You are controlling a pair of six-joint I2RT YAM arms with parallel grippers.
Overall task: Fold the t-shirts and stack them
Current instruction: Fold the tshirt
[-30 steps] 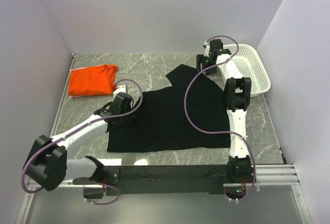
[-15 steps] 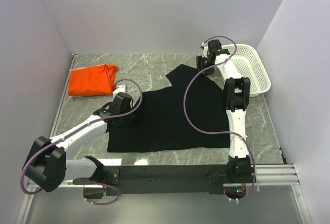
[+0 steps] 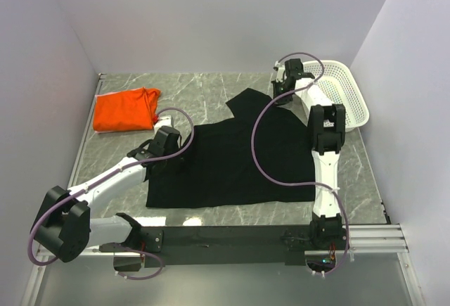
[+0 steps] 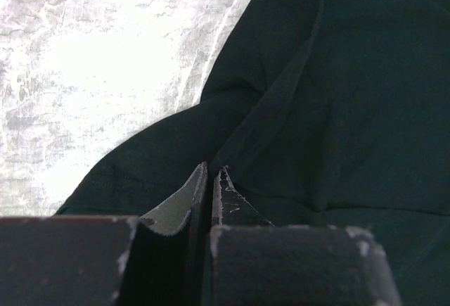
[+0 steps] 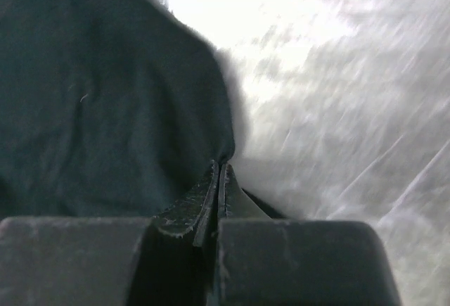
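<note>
The black t-shirt (image 3: pixel 239 158) lies spread flat on the marble table, one sleeve reaching toward the back. The orange t-shirt (image 3: pixel 126 109) sits folded at the back left. My left gripper (image 3: pixel 166 157) rests at the black shirt's left edge; in the left wrist view its jaws (image 4: pixel 211 172) are shut on a raised fold of the black cloth (image 4: pixel 330 95). My right gripper (image 3: pixel 283 95) is at the shirt's far right edge, and its jaws (image 5: pixel 220 169) are pinched shut on the rim of the black cloth (image 5: pixel 105 95), which puckers at the tips.
A white mesh basket (image 3: pixel 349 74) stands at the back right, just beyond the right arm. Grey walls close in the table on the left, back and right. Bare marble (image 3: pixel 204 88) shows between the two shirts.
The right gripper has closed on the black shirt's far edge and shifted slightly toward the basket. The left arm and both shirts have stayed put.
</note>
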